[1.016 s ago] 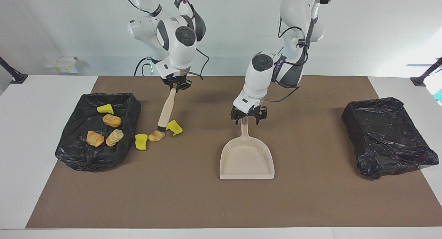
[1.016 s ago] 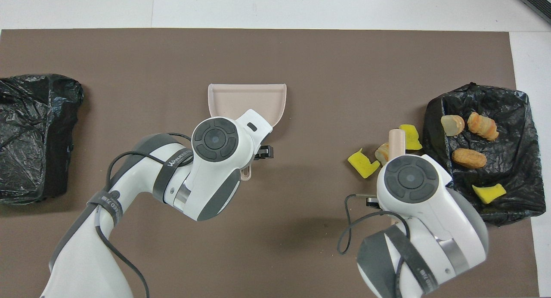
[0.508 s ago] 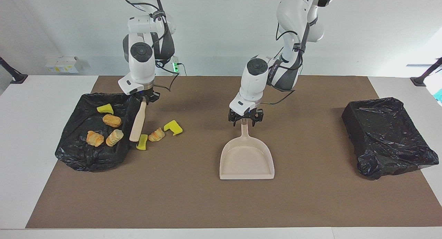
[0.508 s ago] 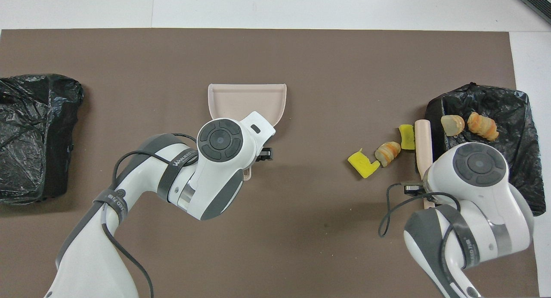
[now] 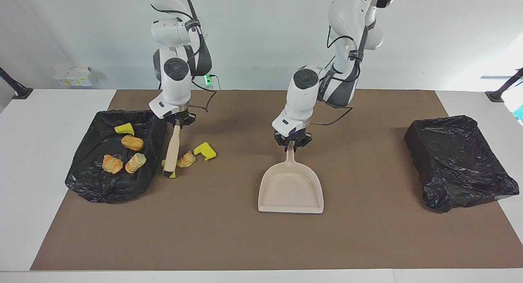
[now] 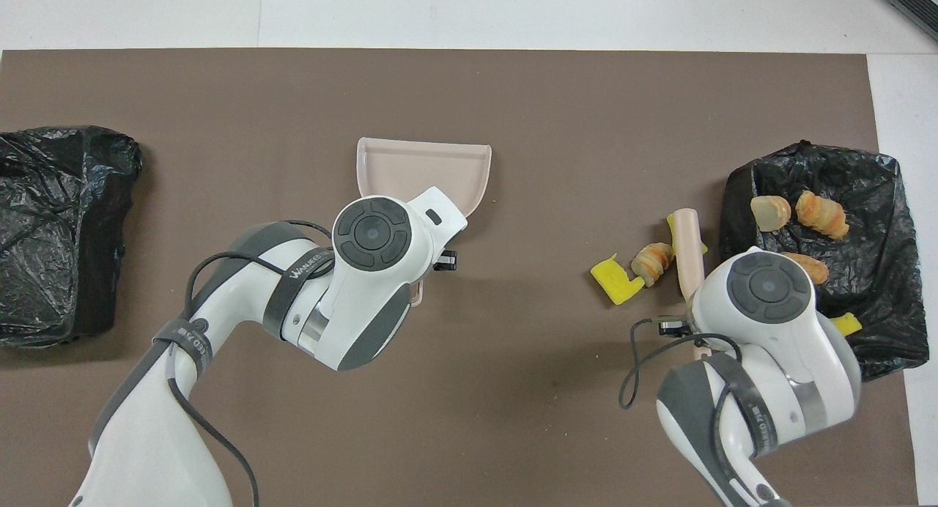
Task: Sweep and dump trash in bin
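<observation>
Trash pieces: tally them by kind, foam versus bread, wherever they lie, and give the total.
Yellow foam: 3
Bread lumps: 4
Total: 7

We see a beige dustpan [image 5: 291,189], yellow foam [image 5: 205,150], black bin liners [image 5: 459,162], and a brown mat [image 5: 245,242].
</observation>
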`<state>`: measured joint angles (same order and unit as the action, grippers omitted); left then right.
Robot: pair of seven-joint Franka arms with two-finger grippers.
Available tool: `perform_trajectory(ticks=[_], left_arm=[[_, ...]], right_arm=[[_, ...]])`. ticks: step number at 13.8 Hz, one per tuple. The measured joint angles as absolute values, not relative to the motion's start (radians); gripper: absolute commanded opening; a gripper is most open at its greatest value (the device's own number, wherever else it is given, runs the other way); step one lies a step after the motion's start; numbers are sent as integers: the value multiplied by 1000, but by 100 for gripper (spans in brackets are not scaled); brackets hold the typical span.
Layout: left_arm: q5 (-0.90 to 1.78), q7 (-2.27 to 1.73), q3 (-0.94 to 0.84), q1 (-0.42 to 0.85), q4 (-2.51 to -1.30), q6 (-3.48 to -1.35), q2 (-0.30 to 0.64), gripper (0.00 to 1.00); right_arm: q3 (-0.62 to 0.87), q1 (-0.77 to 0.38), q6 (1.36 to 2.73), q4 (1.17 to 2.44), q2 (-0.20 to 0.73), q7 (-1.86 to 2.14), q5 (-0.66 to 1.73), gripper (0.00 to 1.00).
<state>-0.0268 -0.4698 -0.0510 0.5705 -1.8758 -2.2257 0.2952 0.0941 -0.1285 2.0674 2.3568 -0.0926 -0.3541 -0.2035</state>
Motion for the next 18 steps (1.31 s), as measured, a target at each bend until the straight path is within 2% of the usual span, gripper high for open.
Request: perform_trajectory(ticks=[3,5,8,11,13,16,18], left_arm=[[-44,-241,-39,551,-1860,-2189,292,0],[-46,-80,-35,505,-1850,-2152,282,0],[-48,179,-32,437,-1846,-2066,245,0],[-50,433,-31,372,-1844,-1999,196,0],[-50,558,-30,346,-1844,-1943,164,0],[-51,706,-30,337,-1845,-1872,129,0],[-54,807,-28,327,-1847,-1853,123,0]], right_arm=[[98,-243,2059,2330,-92,-359,-72,0],[101,-287,1978,2269,-79,-376,-51,0],[95,-291,1881,2168,-60,-391,-49,0],[90,-248,1875,2163,-61,-399,-49,0],[90,-227,1914,2200,-75,-399,-47,0],[88,-194,2082,2362,-147,-384,-45,0],[86,-171,2098,2415,-184,-365,-20,0]])
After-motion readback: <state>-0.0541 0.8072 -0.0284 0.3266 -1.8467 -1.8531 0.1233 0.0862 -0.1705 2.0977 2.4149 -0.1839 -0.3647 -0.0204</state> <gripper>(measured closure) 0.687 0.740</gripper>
